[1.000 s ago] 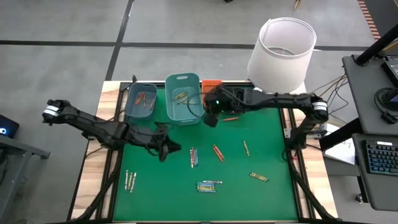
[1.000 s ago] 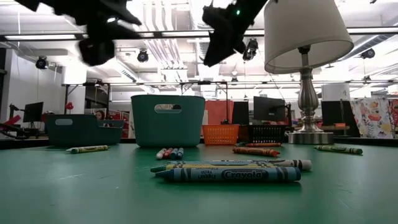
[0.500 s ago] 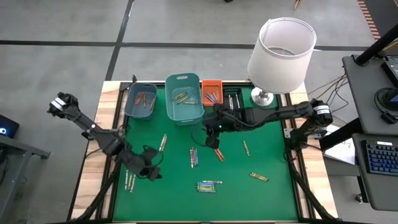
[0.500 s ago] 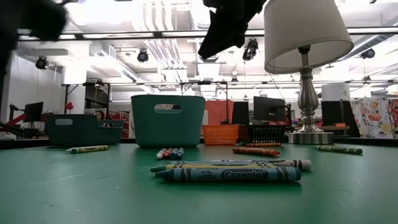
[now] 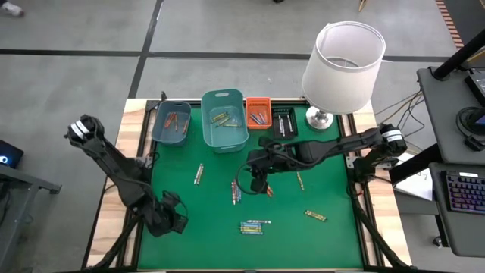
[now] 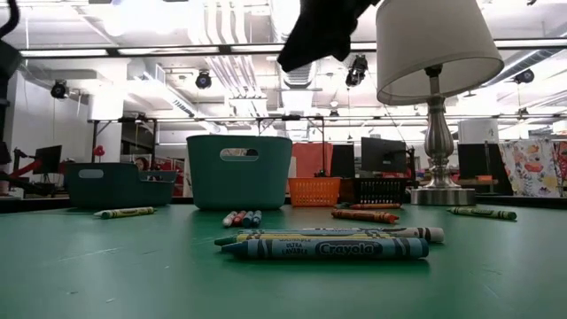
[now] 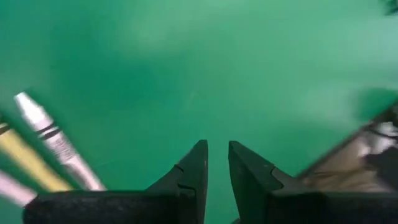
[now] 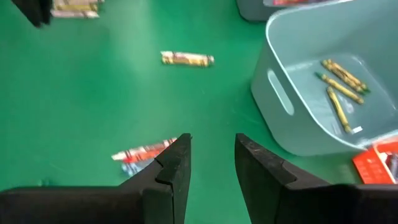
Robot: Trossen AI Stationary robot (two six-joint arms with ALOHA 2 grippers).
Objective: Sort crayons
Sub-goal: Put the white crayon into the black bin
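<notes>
Crayons lie scattered on the green mat: a yellow-green one (image 5: 198, 174), a red and blue cluster (image 5: 236, 191), an orange one (image 5: 266, 186), and a group near the front (image 5: 255, 226). My left gripper (image 5: 173, 221) hangs low over the mat's near left, open by a narrow gap (image 7: 216, 167) with nothing in it. Grey-white and yellow crayons (image 7: 50, 146) lie just beside it. My right gripper (image 5: 258, 180) hovers open (image 8: 211, 149) above the mat's middle, over the red and blue cluster (image 8: 143, 152), holding nothing.
Along the far edge stand a small teal bin (image 5: 171, 121) with orange-red crayons, a taller teal bin (image 5: 224, 117) with yellow-green ones, an orange bin (image 5: 258, 111) and a black bin (image 5: 282, 121). A lamp (image 5: 341, 61) stands at the far right corner.
My left gripper has swung from the mat's left middle toward the near left corner, sinking and rolling as it went, and the yellow-green crayon where it stood now shows. My right gripper has come from beside the tall teal bin toward the near edge, over the middle crayons.
</notes>
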